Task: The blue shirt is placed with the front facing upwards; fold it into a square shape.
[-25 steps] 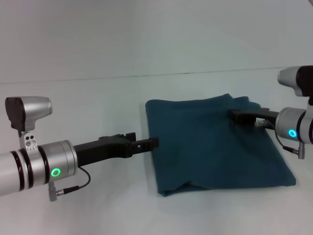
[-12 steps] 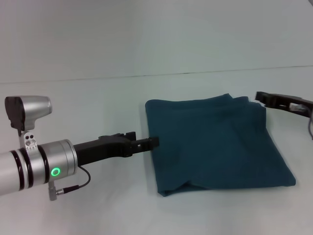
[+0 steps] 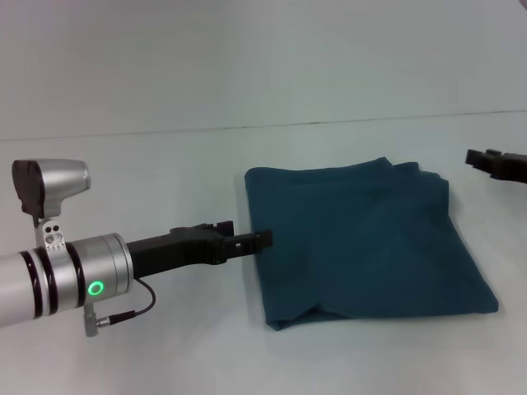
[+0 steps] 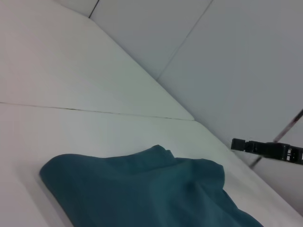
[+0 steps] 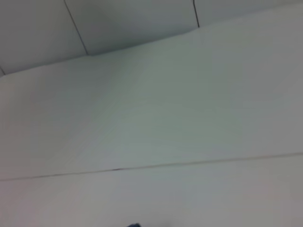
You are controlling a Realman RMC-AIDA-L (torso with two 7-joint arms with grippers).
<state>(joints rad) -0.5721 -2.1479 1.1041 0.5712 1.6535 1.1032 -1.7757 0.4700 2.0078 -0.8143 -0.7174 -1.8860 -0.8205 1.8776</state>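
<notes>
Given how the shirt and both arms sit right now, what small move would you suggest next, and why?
Probably draw the left pincer back off the blue shirt. The shirt already lies folded in a rough square on the table, the right pincer is clear of it at the far right, and only the left tip sits at its edge.

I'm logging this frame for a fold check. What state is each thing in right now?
blue shirt: folded into a rough square, lying flat on the table, held by neither gripper.
left gripper: at the shirt's left edge, low over the table.
right gripper: clear of the shirt, off to its right.
</notes>
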